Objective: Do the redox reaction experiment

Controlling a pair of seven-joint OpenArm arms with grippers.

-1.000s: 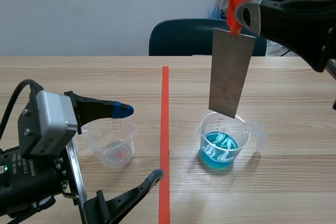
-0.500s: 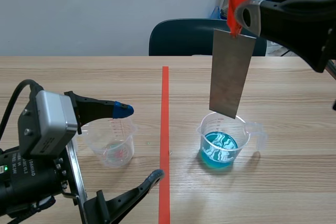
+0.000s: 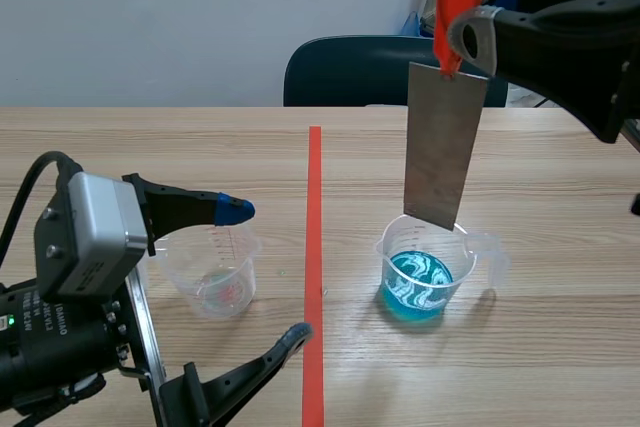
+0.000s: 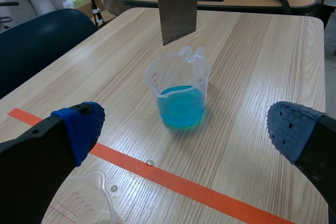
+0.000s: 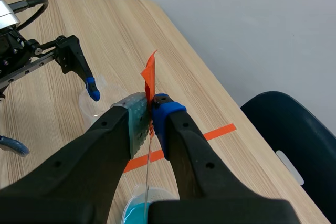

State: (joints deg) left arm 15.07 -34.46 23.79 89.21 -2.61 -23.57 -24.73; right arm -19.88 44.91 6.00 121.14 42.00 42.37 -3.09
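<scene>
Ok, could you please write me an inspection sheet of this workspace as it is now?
Surface: wooden table with an orange-red tape line.
Job's things: beaker of blue liquid right of the line; metal plate hanging above it, not dipped; clear beaker left of the line.
Clutter: two small specks by the tape.
Grippers: right gripper shut on the metal plate at its orange tab; left gripper open, low by the clear beaker.
Cables: black cable on the left arm.
Surroundings: dark blue chair behind the table; pale wall.
</scene>
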